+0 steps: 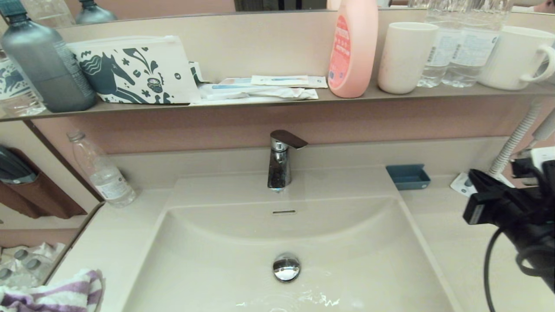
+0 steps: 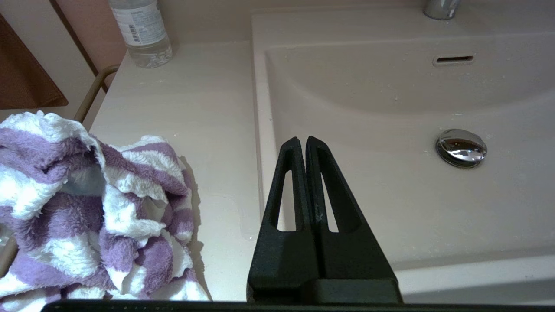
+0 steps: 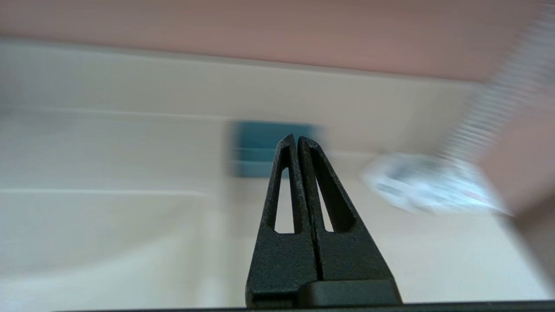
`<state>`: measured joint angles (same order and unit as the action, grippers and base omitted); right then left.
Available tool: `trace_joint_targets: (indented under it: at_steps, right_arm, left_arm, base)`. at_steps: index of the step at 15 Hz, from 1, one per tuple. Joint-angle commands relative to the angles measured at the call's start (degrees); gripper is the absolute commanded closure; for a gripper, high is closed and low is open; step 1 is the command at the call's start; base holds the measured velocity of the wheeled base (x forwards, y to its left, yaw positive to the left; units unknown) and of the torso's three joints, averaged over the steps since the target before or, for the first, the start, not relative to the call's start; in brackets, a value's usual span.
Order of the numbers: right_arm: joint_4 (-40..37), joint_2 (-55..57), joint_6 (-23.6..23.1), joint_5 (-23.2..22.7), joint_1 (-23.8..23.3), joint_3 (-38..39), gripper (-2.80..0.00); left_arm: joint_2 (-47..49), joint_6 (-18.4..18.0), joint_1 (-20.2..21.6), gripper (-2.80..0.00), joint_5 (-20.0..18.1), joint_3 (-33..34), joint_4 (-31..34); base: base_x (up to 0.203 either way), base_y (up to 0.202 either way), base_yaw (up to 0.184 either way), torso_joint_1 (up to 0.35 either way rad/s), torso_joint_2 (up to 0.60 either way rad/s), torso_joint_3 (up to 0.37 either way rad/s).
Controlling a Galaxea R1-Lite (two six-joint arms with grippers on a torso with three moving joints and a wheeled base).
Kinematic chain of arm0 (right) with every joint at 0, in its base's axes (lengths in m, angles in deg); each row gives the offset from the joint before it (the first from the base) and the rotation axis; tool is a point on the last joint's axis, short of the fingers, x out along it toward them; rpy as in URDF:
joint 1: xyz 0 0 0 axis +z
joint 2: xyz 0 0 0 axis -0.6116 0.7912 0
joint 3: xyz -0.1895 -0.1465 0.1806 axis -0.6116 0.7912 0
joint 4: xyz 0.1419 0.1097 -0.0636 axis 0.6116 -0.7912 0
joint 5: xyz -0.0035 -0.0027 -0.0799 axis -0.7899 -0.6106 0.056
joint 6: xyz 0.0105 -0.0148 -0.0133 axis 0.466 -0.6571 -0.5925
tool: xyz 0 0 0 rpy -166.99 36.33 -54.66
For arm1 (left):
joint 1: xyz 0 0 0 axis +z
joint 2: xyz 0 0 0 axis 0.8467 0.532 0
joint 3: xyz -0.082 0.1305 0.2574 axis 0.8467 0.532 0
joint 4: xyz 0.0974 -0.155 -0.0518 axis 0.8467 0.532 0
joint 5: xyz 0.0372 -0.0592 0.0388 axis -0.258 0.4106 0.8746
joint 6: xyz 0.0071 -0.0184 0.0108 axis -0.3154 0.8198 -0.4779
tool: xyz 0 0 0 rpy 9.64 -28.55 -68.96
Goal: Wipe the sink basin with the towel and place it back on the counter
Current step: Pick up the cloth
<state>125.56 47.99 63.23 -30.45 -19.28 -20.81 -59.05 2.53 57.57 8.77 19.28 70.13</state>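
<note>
Beside the crumpled purple-and-white striped terry towel [image 2: 86, 208] on the beige worktop [image 2: 208, 108], the left gripper [image 2: 302, 141] hangs clenched, empty; right gripper [image 3: 295, 138] likewise.

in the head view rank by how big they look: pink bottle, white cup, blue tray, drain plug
1. pink bottle
2. white cup
3. blue tray
4. drain plug, smallest, though it sits nearer the camera than the tray, so that last gap is less sure.

Purple-and-white striped towel [image 2: 95, 208] (terry), beige sink basin [image 1: 243, 242], blue tray [image 1: 408, 177].
</note>
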Motion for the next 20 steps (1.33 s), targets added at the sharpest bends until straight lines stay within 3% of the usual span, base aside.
trace_joint_targets:
  at_steps: [1, 4, 6, 8, 11, 13, 17, 20]
  right_arm:
    - [0.2, -11.6, -0.1, 0.3, -4.1, 5.5, 0.0]
    - [-4.1, -23.9, -0.5, 0.7, -7.1, 8.9, 0.0]
    - [-13.2, -34.8, -0.7, 0.7, -8.7, 9.4, 0.0]
    - [-27.1, -47.1, -0.9, 0.7, -9.4, 8.6, 0.0]
    - [-60.2, -62.7, -1.0, 1.2, -10.0, 2.6, 0.0]
    - [-73.4, -67.9, -1.0, 2.9, -10.6, -1.0, 0.0]
    - [-76.6, -68.7, -0.8, 3.5, -10.4, -1.3, 0.0]
    - [-79.8, -68.3, 6.1, 5.0, -10.1, -1.3, 0.0]
  left_arm:
    - [0.0, 0.0, 0.0, 0.0, 0.0, 0.0, 0.0]
    - [0.0, 0.0, 0.0, 0.0, 0.0, 0.0, 0.0]
    - [0.0, 0.0, 0.0, 0.0, 0.0, 0.0, 0.0]
    - [0.0, 0.0, 0.0, 0.0, 0.0, 0.0, 0.0]
    - [0.0, 0.0, 0.0, 0.0, 0.0, 0.0, 0.0]
    - [0.0, 0.0, 0.0, 0.0, 0.0, 0.0, 0.0]
    - [0.0, 0.0, 0.0, 0.0, 0.0, 0.0, 0.0]
    - [0.0, 0.0, 0.0, 0.0, 0.0, 0.0, 0.0]
  base:
    - [0.0, 0.0, 0.0, 0.0, 0.0, 0.0]
    - [0.0, 0.0, 0.0, 0.0, 0.0, 0.0]
    - [0.0, 0.0, 0.0, 0.0, 0.0, 0.0]
    - [0.0, 0.0, 0.0, 0.0, 0.0, 0.0]
    - [0.0, 0.0, 0.0, 0.0, 0.0, 0.0]
    - [0.0, 0.0, 0.0, 0.0, 0.0, 0.0]
    - [0.0, 0.0, 0.0, 0.0, 0.0, 0.0]
    - [0.0, 0.0, 0.0, 0.0, 0.0, 0.0]
